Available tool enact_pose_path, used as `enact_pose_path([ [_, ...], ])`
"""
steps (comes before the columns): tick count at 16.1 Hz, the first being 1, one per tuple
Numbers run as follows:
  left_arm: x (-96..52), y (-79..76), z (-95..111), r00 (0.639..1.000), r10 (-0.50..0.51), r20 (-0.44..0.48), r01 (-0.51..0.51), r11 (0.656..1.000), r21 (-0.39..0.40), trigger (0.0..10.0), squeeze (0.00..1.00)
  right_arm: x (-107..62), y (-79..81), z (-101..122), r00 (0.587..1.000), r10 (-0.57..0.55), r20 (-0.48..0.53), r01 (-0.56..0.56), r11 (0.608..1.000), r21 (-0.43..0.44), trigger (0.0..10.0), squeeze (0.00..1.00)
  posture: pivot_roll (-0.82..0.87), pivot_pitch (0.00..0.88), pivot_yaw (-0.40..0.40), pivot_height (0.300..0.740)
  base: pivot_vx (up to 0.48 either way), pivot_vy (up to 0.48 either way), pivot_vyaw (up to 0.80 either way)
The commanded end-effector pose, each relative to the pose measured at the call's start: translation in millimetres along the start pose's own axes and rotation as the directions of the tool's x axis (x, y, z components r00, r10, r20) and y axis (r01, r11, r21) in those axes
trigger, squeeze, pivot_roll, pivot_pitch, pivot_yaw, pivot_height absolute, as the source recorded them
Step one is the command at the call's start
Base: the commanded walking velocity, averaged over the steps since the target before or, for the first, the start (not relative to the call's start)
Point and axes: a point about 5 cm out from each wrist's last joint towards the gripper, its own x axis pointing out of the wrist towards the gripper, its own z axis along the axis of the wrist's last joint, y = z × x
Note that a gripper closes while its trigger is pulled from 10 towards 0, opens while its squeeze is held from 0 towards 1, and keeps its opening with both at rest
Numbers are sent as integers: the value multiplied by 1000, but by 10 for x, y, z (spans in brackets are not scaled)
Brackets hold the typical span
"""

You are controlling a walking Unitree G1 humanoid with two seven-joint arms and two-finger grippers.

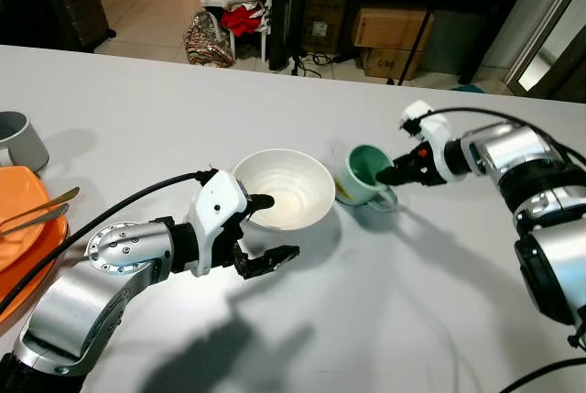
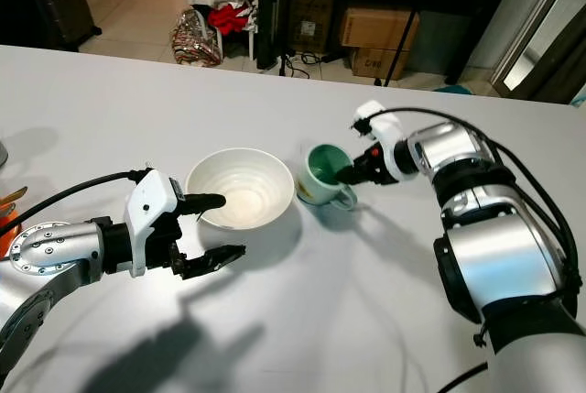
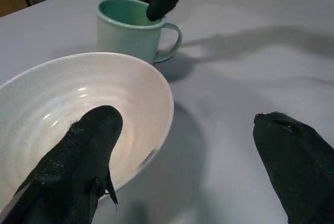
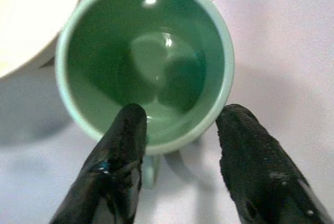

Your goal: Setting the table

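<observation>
bowl: round white ribbed ceramic bowl (image 1: 282,189) at centre of grey table (image 1: 385,320), empty.
mug: mint-green enamel mug (image 1: 364,176) at 3 o'clock of bowl, just beside, tilted, handle toward robot.
left gripper (image 1: 265,228): fingers apart, one inside bowl rim, other outside at 6 o'clock; straddling wall, likely for a rim pinch.
right gripper (image 4: 182,130): fingers apart astride mug's near wall by handle; probably to lift or straighten.
plate: orange plate (image 1: 20,193) with cutlery at 9 o'clock, well apart.
</observation>
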Motion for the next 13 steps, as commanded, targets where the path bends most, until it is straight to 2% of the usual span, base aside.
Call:
enact_pose_path([
  [1,-3,-28,8,1000,-12,-6,12,1000,5,10000,0,-85,-40,42,1000,-2,17,2,1000,-12,10000,1000,102,0,-89,740,0,0,0],
  [5,4,-8,18,1000,-17,-4,17,1000,12,10000,0,-284,-97,150,997,29,69,-25,998,-61,10000,1000,86,0,-74,740,0,0,0],
  [6,6,-5,19,1000,-18,-4,18,1000,12,10000,0,-320,-107,167,997,31,74,-26,997,-68,10000,541,83,0,-72,740,0,0,0],
  [7,9,2,26,1000,-19,0,19,1000,12,10000,0,-408,-127,207,995,41,91,-33,996,-86,10000,0,82,0,-72,740,0,0,0],
  [10,2,11,51,1000,-8,21,8,1000,3,10000,0,-606,-148,297,983,61,174,-45,995,-94,10000,0,79,0,-74,740,0,0,0],
  [11,-11,16,108,998,21,63,-20,1000,-10,10000,0,-752,-118,380,944,21,329,26,990,-140,10000,0,75,0,-85,740,0,0,0],
  [12,-15,20,133,996,36,82,-35,999,-16,10000,0,-822,-93,411,916,-3,401,72,985,-158,10000,0,73,0,-86,740,0,0,0],
  [13,-16,81,159,981,162,106,-158,987,-43,10000,0,-932,89,477,767,-100,633,241,960,-141,10000,0,53,0,-77,740,0,0,0],
])
